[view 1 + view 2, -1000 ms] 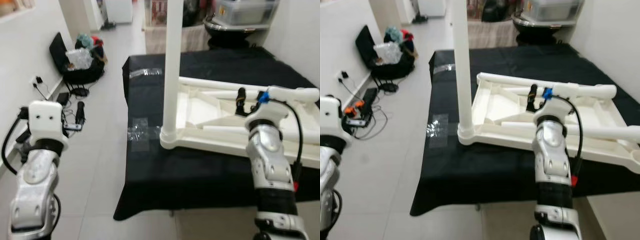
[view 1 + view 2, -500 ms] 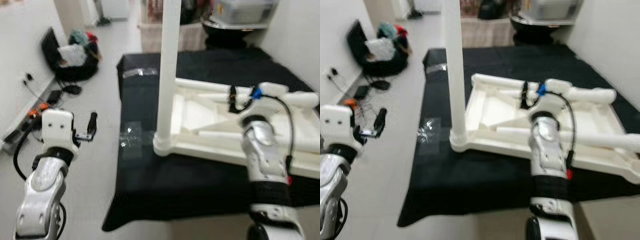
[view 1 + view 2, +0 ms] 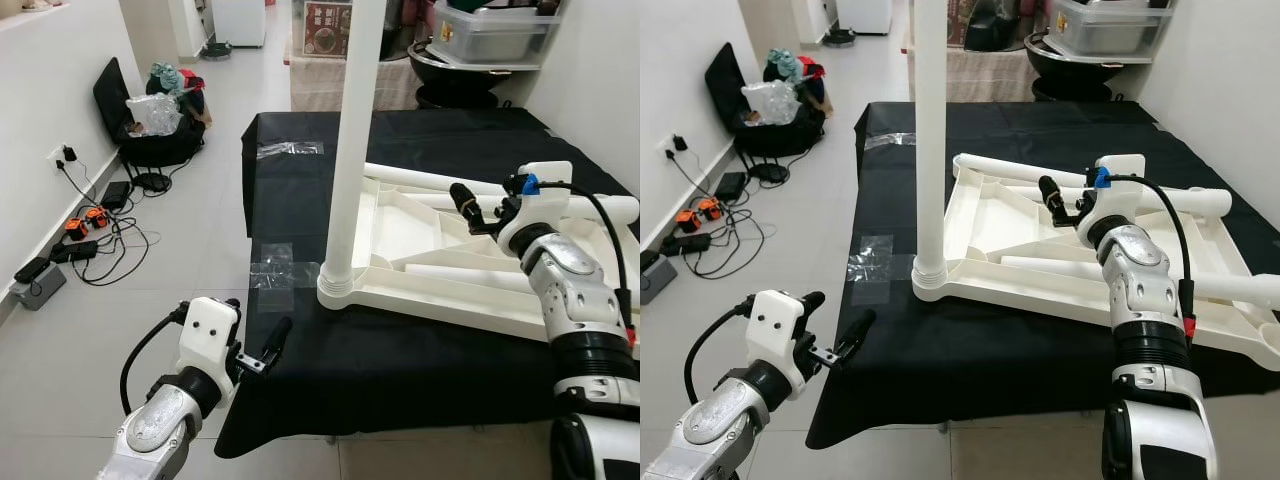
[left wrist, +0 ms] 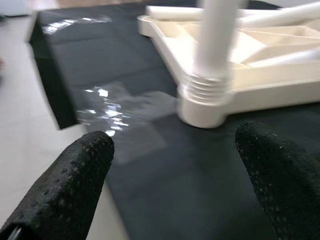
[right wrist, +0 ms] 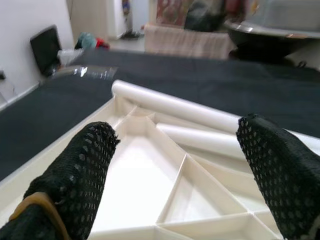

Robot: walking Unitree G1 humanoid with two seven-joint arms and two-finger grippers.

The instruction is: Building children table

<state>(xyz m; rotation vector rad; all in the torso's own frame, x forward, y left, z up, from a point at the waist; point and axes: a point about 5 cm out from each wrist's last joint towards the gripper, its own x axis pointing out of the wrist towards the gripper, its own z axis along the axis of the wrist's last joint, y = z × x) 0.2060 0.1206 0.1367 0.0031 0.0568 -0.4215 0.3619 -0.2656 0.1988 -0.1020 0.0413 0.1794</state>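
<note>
A white children's table (image 3: 400,290) lies upside down on a black-covered table (image 3: 300,350). One white leg (image 3: 352,150) stands upright in its near left corner. Loose white legs lie on it, one along the far edge (image 3: 420,178) and one nearer (image 3: 450,272). My left gripper (image 3: 255,322) is open and empty at the black table's front left edge, its fingers (image 4: 75,175) spread and pointing toward the upright leg's base (image 4: 207,102). My right gripper (image 3: 475,205) hovers open over the ribbed underside (image 5: 150,185), with its fingers (image 5: 85,170) wide apart and a loose leg (image 5: 175,107) beyond them.
Clear plastic film (image 3: 275,270) lies on the black cloth left of the leg, with another strip (image 3: 290,148) farther back. On the floor at left are cables and a power strip (image 3: 90,230) and a black bag (image 3: 150,120). A storage box (image 3: 490,30) stands behind.
The view has barely shifted. My left arm has come down from the left side and swung in to the table's front left edge. My right gripper stays over the underside.
</note>
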